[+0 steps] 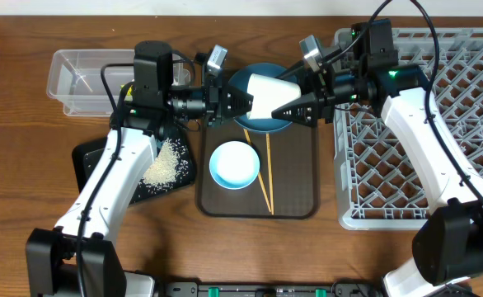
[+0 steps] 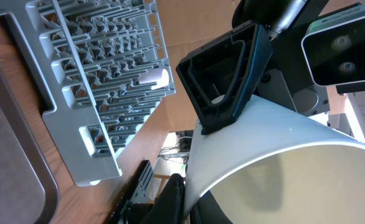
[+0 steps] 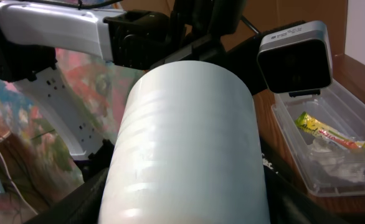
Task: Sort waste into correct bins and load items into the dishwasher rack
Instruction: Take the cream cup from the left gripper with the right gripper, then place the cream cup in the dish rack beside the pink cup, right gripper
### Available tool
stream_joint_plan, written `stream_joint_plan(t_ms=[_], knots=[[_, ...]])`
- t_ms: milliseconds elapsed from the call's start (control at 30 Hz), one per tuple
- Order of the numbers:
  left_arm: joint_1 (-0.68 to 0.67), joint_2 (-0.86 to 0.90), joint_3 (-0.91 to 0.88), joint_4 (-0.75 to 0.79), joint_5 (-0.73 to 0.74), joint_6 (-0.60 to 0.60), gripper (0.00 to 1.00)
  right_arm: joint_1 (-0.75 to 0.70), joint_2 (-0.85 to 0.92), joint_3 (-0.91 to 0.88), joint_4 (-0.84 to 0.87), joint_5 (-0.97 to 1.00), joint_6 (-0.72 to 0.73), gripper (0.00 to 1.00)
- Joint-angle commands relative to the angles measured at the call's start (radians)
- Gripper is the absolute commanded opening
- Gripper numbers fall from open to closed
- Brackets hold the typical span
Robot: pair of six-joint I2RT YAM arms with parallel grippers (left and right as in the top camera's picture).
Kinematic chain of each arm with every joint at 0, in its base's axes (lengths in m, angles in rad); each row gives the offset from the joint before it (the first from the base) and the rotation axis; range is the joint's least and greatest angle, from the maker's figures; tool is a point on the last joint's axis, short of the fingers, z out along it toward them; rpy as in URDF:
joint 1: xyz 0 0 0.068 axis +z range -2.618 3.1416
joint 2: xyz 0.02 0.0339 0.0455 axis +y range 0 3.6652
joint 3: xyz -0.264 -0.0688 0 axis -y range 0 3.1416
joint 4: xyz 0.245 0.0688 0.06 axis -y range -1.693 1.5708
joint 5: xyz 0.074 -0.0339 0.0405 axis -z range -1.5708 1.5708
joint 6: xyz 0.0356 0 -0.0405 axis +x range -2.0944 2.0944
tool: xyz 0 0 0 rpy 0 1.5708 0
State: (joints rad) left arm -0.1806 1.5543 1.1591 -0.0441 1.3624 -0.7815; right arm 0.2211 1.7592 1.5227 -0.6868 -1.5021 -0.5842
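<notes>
**Handover of the pale cup (image 1: pixel 264 92) above the dark-blue bowl (image 1: pixel 262 125).** I hold the cup on its side in the air directly over that bowl, where both arms can meet without crossing.

- **Right gripper:** The right gripper (image 1: pixel 291 108) is on the bowl's rack side, and its jaws are closing around the cup's wall. In the right wrist view that wall fills the space between its fingers.
- **Left gripper:** The left gripper (image 1: pixel 240 101) is on the bowl's opposite side and meets the cup's open mouth. I cannot tell whether its jaws clamp the rim.
- **Purpose:** I judge the cup is meant for the right arm, since the dishwasher rack (image 1: pixel 365 148) lies right of the bowl, on that arm's side.
- **Not yet loaded:** The light-blue bowl (image 1: pixel 234 163) and the chopsticks (image 1: pixel 266 177) sit on the bowl's near side, toward the arm bases.
- **Waste:** Rice (image 1: pixel 167 163) lies left of the bowl on the black tray (image 1: pixel 89 161). Farther left, the snack wrapper (image 3: pixel 322 132) rests in the clear tub (image 1: pixel 85 74).
</notes>
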Motion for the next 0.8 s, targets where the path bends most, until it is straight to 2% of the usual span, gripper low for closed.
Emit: stream_joint_plan(t_ms=[0,100,167,267,367,433,533,667,767], knots=[[0.0,0.011,0.017,0.005,-0.002,-0.002,0.06,0.01,-0.007,-0.005,-0.001,-0.057,-0.015,0.59],[0.0,0.011,0.017,0.005,-0.009,-0.002,0.06,0.01,-0.007,-0.005,-0.002,-0.057,-0.015,0.56],[0.0,0.011,0.017,0.005,-0.02,-0.001,0.08,0.01,-0.007,-0.005,-0.002,-0.055,-0.014,0.47],[0.0,0.011,0.016,0.003,-0.039,0.053,0.23,0.01,-0.007,-0.005,-0.003,-0.03,0.026,0.4],[0.0,0.011,0.016,-0.015,-0.069,0.134,0.28,0.009,-0.007,-0.005,-0.006,0.053,0.112,0.4],[0.0,0.011,0.016,-0.075,-0.131,0.188,0.29,0.008,-0.007,-0.005,-0.01,0.143,0.183,0.38],[0.0,0.011,0.016,-0.225,-0.299,0.305,0.29,0.008,-0.007,-0.005,-0.037,0.29,0.261,0.33],[0.005,0.011,0.016,-0.454,-0.612,0.438,0.29,-0.008,-0.01,-0.004,-0.119,0.493,0.333,0.28],[0.027,0.007,0.016,-0.535,-0.679,0.492,0.29,-0.042,-0.026,0.006,-0.222,0.627,0.338,0.26]])
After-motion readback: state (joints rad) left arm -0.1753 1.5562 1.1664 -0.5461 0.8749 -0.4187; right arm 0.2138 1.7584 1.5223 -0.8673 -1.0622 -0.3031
